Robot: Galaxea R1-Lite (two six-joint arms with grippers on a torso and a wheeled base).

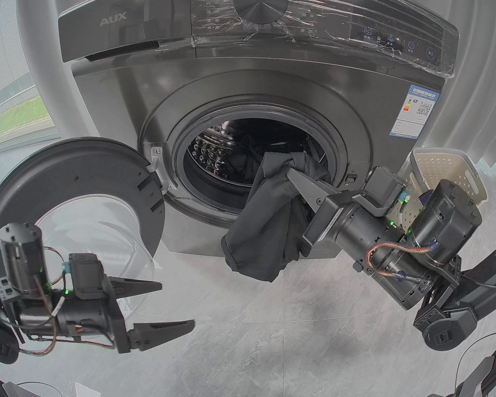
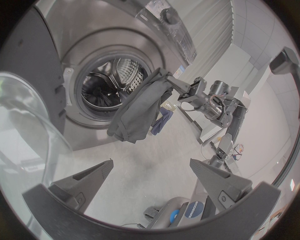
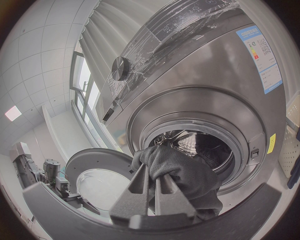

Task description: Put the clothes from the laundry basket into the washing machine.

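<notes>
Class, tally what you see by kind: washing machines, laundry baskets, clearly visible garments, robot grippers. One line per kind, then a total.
Washing machine: 1
Laundry basket: 1
Garments: 2 (dark grey garment, blue garment); drum contents too dark to count
Grippers: 2 (left gripper, right gripper)
Total: 6

Sticker w/ QR code, small print on washing machine front.

From my console I count one washing machine, one open door, one control dial, one dark garment, one blue cloth, one laundry basket and one label, plus two grippers: the left gripper and the right gripper.
</notes>
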